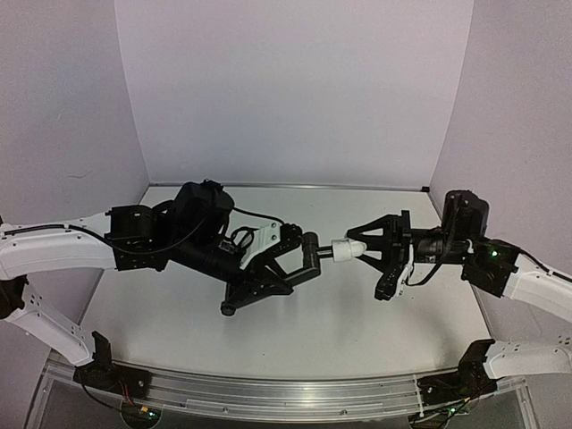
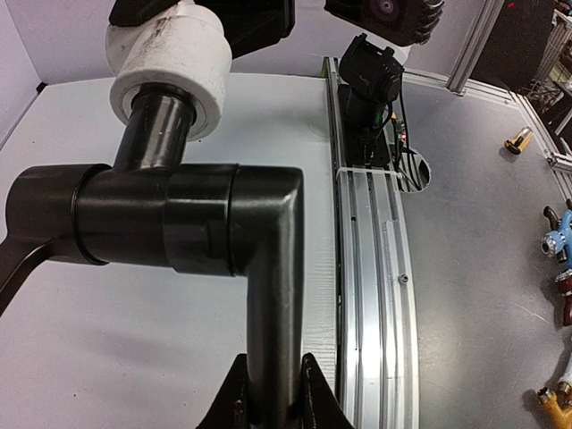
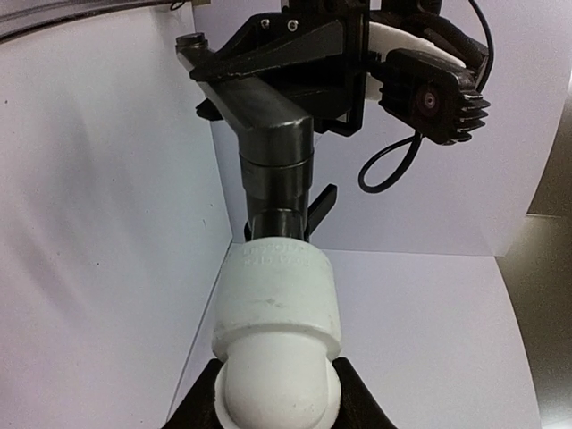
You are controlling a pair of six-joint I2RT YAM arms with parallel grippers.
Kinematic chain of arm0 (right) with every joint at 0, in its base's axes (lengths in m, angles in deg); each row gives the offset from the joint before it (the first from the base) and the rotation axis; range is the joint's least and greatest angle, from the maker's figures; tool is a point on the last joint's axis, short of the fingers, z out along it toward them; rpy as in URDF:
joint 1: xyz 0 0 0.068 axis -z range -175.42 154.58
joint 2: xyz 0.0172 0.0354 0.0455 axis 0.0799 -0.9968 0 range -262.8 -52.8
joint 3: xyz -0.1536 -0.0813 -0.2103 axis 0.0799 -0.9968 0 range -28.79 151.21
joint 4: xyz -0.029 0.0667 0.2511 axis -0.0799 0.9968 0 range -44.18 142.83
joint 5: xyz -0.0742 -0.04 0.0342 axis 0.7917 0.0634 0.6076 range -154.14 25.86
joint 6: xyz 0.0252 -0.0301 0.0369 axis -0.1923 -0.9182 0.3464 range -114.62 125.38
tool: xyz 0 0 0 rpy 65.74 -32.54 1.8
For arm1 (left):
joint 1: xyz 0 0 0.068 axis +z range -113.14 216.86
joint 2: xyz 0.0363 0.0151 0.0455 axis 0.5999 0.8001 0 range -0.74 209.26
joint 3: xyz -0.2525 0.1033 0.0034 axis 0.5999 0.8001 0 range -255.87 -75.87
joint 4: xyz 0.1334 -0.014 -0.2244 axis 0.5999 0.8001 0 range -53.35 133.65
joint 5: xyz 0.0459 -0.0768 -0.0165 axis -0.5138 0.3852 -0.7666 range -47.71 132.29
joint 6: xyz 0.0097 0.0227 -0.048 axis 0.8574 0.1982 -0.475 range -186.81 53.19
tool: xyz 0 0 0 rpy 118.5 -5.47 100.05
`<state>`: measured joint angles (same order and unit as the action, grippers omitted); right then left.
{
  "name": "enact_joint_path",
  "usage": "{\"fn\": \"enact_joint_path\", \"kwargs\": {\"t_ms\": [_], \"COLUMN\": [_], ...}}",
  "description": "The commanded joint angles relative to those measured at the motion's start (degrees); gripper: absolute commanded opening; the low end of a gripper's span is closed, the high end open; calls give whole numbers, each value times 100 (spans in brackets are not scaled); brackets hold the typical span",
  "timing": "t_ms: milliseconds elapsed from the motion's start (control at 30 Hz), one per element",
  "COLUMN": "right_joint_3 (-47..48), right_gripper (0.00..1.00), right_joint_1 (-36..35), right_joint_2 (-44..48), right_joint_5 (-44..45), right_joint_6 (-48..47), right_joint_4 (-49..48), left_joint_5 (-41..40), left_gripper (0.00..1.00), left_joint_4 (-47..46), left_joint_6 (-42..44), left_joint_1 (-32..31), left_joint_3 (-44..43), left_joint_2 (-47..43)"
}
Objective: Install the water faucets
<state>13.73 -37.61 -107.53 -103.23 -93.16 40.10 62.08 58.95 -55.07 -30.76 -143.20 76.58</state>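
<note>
White fitting [image 3: 279, 313] in right pincer [image 3: 277, 407], capping pipe [image 3: 277, 143]

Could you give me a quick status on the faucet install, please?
Left gripper shut on black pipe. Right gripper shut on white fitting. Pipe end inside fitting's mouth, held above table. Nothing blocking the joint.

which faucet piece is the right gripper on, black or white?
The white fitting: stubby, tubular, clamped in the right gripper. The black L-shaped pipe is in the left gripper, its end in the fitting.
</note>
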Motion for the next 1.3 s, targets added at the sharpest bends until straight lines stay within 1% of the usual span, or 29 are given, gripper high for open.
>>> {"fn": "enact_joint_path", "kwargs": {"t_ms": [0, 133, 267, 433, 600, 700, 767, 833, 1033, 1100, 1267], "right_joint_3": [612, 966, 1390, 1703, 1875, 1897, 1870, 1832, 1647, 1558, 1137], "right_gripper": [19, 11, 7, 5, 0, 0, 0, 0, 0, 0, 0], "right_joint_1": [-45, -43, -43, -42, -42, -40, -40, -43, -44, -48, -118], "right_joint_2": [-146, -370, -617, -775, -838, -862, -864, -864, -790, -766, -650], "right_joint_5": [-127, 15, 38, -91, -301, -323, -270, -175, 169, 353, 864], "right_joint_6": [814, 1864, 3137, 4484, 5695, 6203, 6253, 6111, 5157, 4981, 4787], "right_joint_4": [484, 803, 1101, 1312, 1405, 1407, 1407, 1407, 1343, 1127, 86], "left_joint_5": [-34, -279, -551, -936, -1332, -1426, -1417, -1396, -1472, -1483, -1555], "left_gripper": [0, 0, 0, 0, 0, 0, 0, 0, 0, 0, 0], "left_joint_4": [-615, -622, -730, -924, -1046, -1149, -1184, -1182, -1447, -1571, -1940], "left_joint_6": [256, 364, 470, 631, 812, 875, 897, 913, 629, 502, 186], "left_joint_1": [-3, -9, -14, -28, -69, -86, -83, -85, -81, -83, -76], "left_joint_3": [-325, -351, -323, -207, -126, -85, -77, -93, -97, -95, -96], "left_joint_2": [-84, -32, -62, -180, -218, -224, -202, -166, -113, -71, 2]}}
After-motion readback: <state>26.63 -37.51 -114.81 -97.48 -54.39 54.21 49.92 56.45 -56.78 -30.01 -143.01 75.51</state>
